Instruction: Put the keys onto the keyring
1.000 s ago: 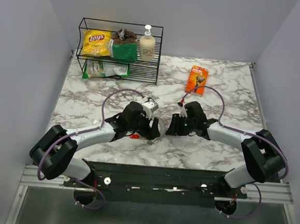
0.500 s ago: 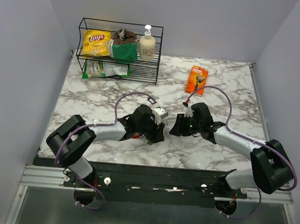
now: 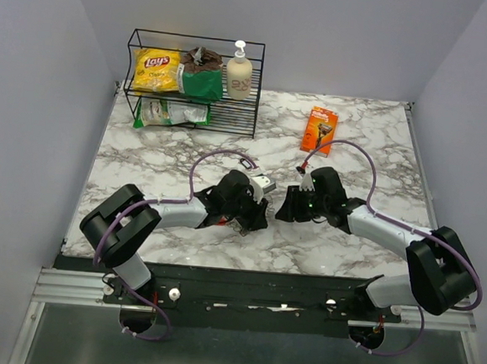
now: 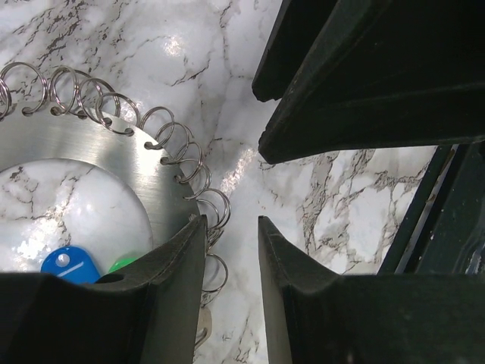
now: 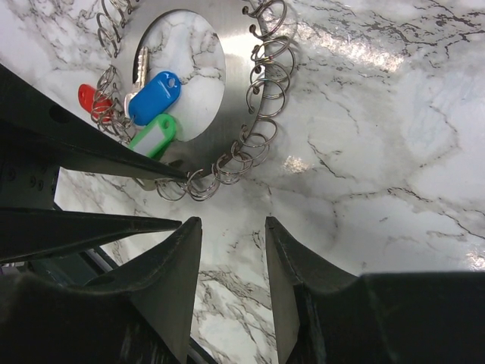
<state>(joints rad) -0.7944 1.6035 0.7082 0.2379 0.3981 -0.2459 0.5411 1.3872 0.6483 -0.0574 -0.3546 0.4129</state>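
Our left gripper [image 4: 231, 224] is open just a crack, holding nothing, with one finger over the keyring [image 4: 91, 140] rim. Our right gripper [image 5: 233, 224] is parted and empty, just beside the ring. The blue and green keys [image 5: 154, 97] lie in its hole. At the back, the wire rack [image 3: 230, 132] holds Lays chips [image 3: 156, 68], a green bag [image 3: 201, 79] and a soap bottle [image 3: 239, 76]

Green key [image 4: 121, 264] partly hidden, apparently.

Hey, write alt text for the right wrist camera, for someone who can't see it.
A flat silvery keyring edged with small wire loops lies on marble, with blue, green and red keys clustered at its left side. The right gripper, open, frames the bottom edge; the left gripper reaches in from the left.
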